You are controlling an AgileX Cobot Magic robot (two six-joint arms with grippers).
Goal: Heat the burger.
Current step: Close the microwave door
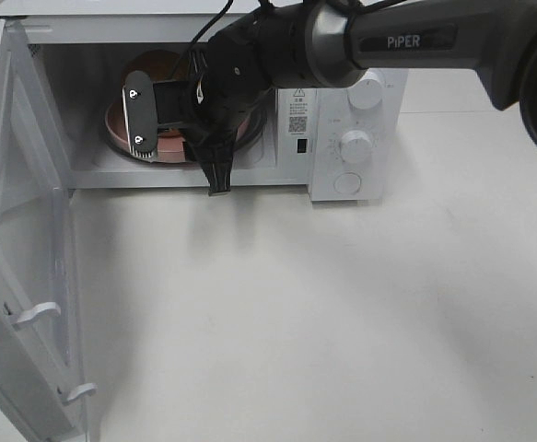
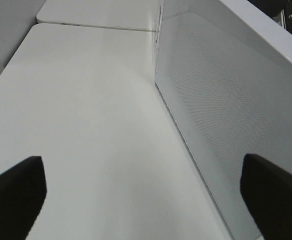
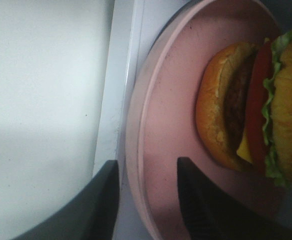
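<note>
White tabletop fills the high view; at its upper left the burger sits on a pink plate inside the open microwave. The right gripper straddles the plate's rim, jaws parted and squeezing nothing, while the left gripper gapes empty. Soft and loosely stacked, the burger would likely squash or shear, so the stiff rim looks the safer hold.

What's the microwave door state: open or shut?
Open. The door is swung wide to the left in the high view, and the cavity is exposed, with the burger on its pink plate inside.
</note>
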